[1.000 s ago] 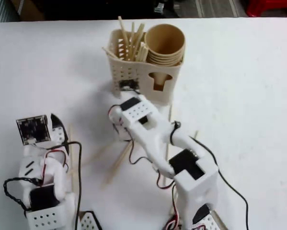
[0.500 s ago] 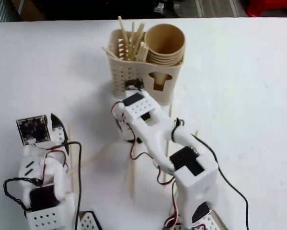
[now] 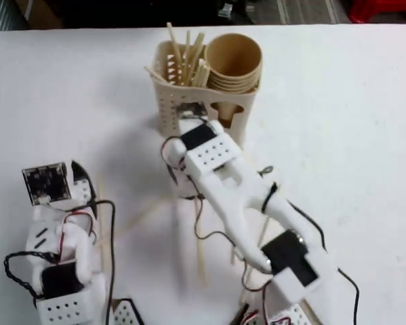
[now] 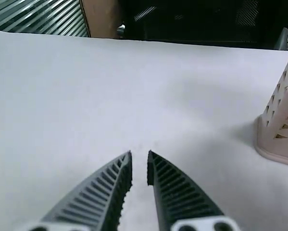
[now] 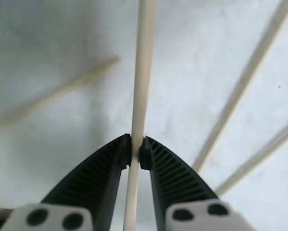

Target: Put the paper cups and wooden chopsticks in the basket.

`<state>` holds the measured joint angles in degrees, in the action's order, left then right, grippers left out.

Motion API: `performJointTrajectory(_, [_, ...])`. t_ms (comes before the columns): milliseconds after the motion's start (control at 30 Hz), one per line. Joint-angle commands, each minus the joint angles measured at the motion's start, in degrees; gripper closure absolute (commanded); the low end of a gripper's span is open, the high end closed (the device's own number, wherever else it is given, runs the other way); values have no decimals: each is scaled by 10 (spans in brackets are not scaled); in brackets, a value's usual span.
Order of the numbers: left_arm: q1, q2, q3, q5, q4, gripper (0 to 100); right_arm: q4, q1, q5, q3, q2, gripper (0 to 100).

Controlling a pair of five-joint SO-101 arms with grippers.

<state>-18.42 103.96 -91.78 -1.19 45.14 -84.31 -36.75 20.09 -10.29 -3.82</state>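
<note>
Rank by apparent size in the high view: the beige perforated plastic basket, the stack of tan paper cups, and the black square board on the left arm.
1. Beige perforated plastic basket
2. Stack of tan paper cups
3. Black square board

Overhead view, two close wrist views, table (image 3: pixel 338 101) shared

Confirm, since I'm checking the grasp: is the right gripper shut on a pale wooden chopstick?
Yes, the right gripper pinches the pale wooden chopstick between its fingertips.
</note>
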Motion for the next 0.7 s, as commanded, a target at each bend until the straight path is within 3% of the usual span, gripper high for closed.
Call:
performJointTrajectory(0, [-6,7,4,-6,-13,926,-21,-17,-33,7,72,981])
performJointTrajectory(267, [-6,7,4,-6,-13,926,0,-87,-101,15,220,981])
performJointTrajectory(667, [-6,7,4,-6,-13,926,119,-51,-147,182,264,981])
